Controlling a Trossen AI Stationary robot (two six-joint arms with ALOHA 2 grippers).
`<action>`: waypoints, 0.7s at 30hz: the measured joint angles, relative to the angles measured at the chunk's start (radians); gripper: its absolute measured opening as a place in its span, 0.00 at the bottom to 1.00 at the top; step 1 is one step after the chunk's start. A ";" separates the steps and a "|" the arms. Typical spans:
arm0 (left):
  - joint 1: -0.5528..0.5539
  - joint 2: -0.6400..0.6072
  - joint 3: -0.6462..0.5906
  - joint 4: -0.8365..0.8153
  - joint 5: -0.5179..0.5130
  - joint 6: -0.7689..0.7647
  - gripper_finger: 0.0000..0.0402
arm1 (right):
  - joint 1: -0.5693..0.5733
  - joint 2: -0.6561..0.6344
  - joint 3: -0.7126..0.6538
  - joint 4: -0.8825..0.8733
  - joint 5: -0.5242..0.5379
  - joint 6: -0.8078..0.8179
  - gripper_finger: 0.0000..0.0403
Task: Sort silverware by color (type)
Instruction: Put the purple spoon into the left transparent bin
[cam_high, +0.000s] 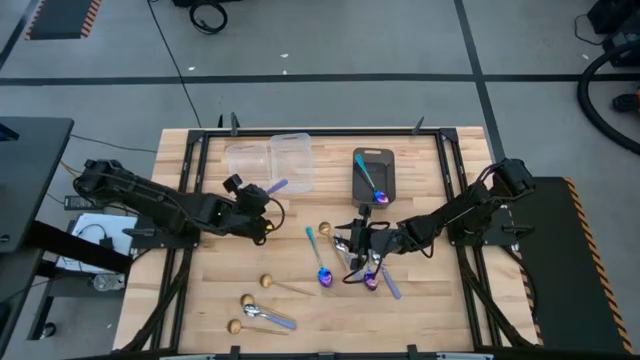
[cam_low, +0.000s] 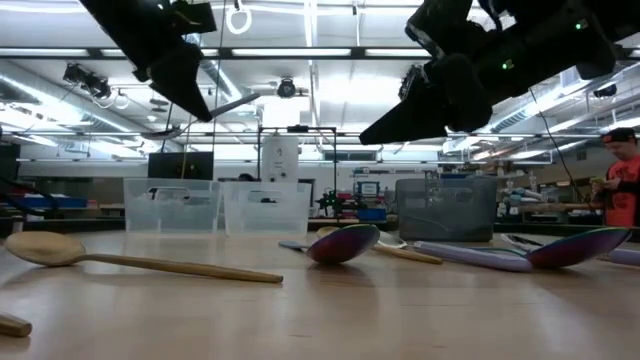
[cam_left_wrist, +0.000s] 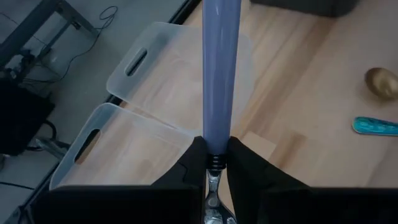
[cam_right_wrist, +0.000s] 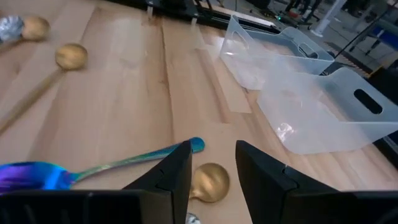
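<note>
My left gripper is shut on a silver spoon with a lavender handle, held in the air near the two clear bins. My right gripper is open and hovers well above the table, with a gold spoon's bowl on the table below, seen between its fingers. An iridescent blue-purple spoon with a teal handle lies on the table beside that bowl. More gold spoons and a lavender-handled one lie near the table's near edge. A small heap of spoons lies under the right wrist. My left gripper pinches the lavender-handled spoon between its two fingers at the neck, where the handle meets the metal. The fingers lie across the spoon. The handle sticks out forward from the fingertips, lifted clear of the table, over the clear bins.
A dark grey bin at the far side holds one iridescent spoon. Two clear bins stand side by side at the far edge. In the low view a person stands in the room beyond the table.
</note>
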 joint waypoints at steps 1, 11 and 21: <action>0.006 0.000 0.000 -0.002 -0.001 0.006 0.12 | -0.006 0.000 0.000 0.001 -0.008 -0.013 0.33; 0.074 0.001 0.000 0.001 -0.028 0.048 0.12 | -0.056 0.000 0.000 0.014 -0.104 -0.109 0.33; 0.151 -0.077 -0.172 0.174 -0.001 0.096 0.12 | -0.085 0.000 0.000 0.024 -0.155 -0.132 0.33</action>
